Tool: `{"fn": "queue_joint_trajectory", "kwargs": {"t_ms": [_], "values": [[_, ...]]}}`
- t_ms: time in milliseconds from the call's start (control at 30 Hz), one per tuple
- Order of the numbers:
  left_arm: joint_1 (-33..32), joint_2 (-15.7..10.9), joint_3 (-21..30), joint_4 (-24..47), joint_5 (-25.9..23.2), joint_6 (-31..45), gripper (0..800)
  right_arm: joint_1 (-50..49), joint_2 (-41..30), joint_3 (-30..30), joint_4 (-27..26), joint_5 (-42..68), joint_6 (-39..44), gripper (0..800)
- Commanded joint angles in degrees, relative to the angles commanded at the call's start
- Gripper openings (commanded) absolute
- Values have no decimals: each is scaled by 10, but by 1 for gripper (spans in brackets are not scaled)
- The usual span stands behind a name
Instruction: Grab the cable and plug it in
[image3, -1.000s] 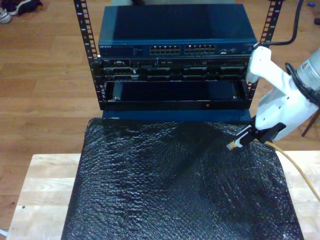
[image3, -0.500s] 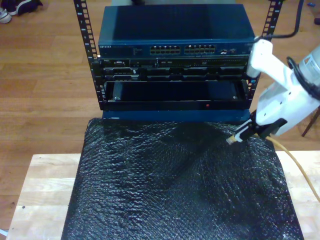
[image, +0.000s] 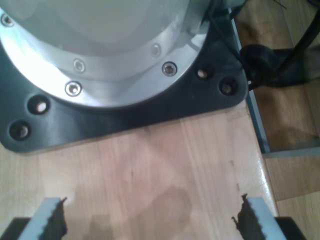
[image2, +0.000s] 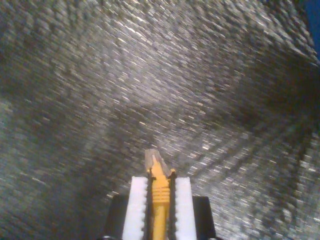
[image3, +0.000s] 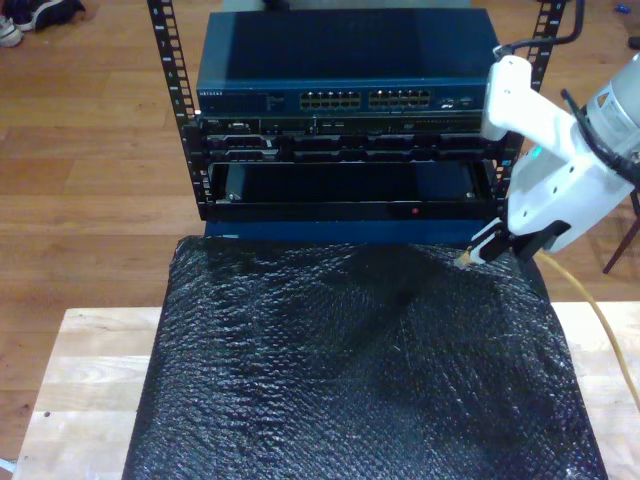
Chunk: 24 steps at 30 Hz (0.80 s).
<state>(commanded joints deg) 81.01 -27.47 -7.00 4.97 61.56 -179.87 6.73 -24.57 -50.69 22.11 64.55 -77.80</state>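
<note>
Exterior view: my second end effector (image3: 487, 247) clamps the yellow network cable (image3: 590, 310) at the black mat's (image3: 350, 370) far right, near the server rack (image3: 345, 110). My first end effector (image: 150, 222) gapes wide over the wooden desk (image: 165, 170).

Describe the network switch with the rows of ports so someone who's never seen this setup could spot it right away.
Find the black rack standing beyond the black mat in the exterior view. The switch is the top unit in it, a wide dark blue box. Unlike the darker units below, its front carries two blocks of small ports.
</note>
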Motion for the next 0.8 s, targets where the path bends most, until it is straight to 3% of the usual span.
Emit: {"fn": "queue_joint_trajectory", "kwargs": {"t_ms": [200,467,633,800], "values": [[-1,0,0,0,0,0,800,32,12,13,-29,-92,-11,0],[0,0,0,0,0,0,800,62,27,78,-124,-246,-17,0],[0,0,0,0,0,0,800,56,34,68,-129,-299,-18,0],[-1,0,0,0,0,0,800,56,45,12,-161,-311,-17,0]]}}
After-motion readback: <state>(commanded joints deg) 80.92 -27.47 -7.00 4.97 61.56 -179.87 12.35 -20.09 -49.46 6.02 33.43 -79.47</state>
